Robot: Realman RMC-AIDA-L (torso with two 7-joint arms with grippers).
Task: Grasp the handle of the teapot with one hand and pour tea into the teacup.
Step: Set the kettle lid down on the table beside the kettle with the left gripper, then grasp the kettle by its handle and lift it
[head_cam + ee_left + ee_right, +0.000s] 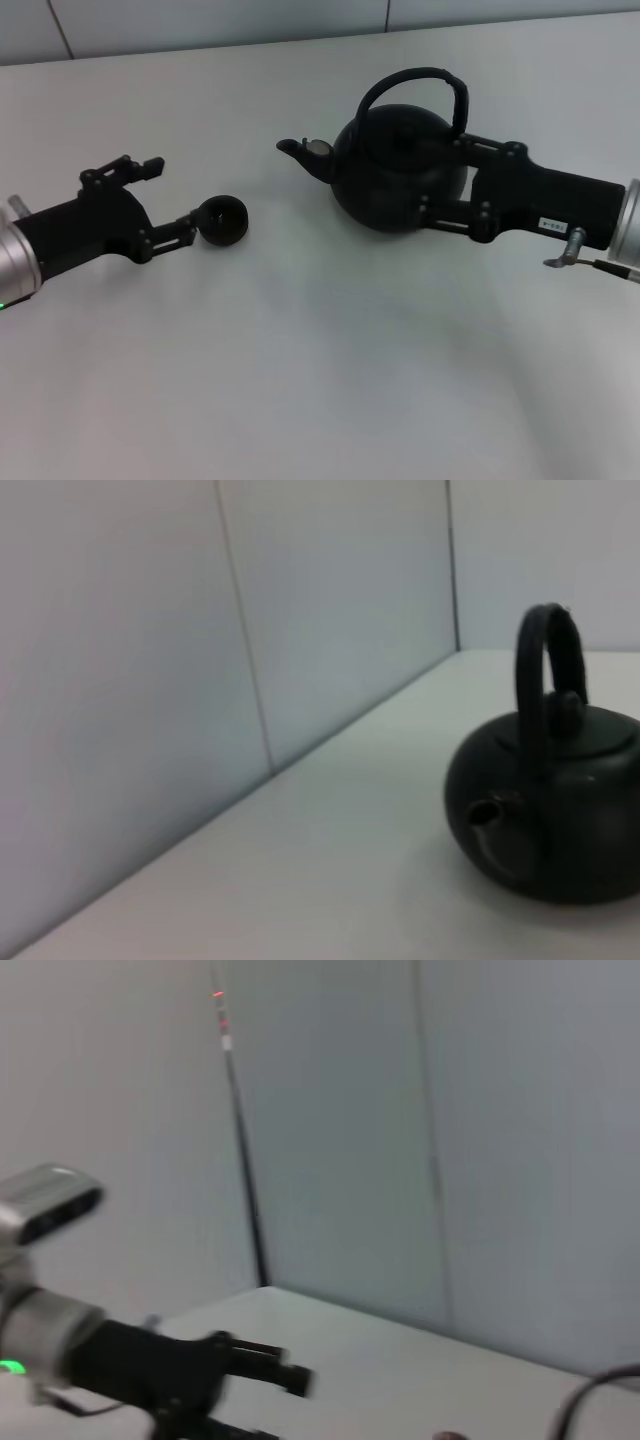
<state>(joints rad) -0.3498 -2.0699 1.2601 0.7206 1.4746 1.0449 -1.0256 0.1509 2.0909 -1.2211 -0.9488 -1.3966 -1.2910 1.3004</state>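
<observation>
The matte black teapot [395, 165] stands on the white table, its spout [300, 150] pointing toward my left side. Its arched handle [420, 78] rises over the lid. My right gripper [440, 178] is open, with one finger at the pot's far side near the handle's base and the other high above its near side. The tiny dark teacup [222, 218] sits left of the spout. My left gripper [178, 196] is open, its nearer finger above the cup's edge. The left wrist view shows the teapot [550, 815] and its handle [545, 670].
The white table [320, 380] ends at a pale panelled wall [220, 20] at the back. The right wrist view shows my left arm [150, 1370] in front of that wall.
</observation>
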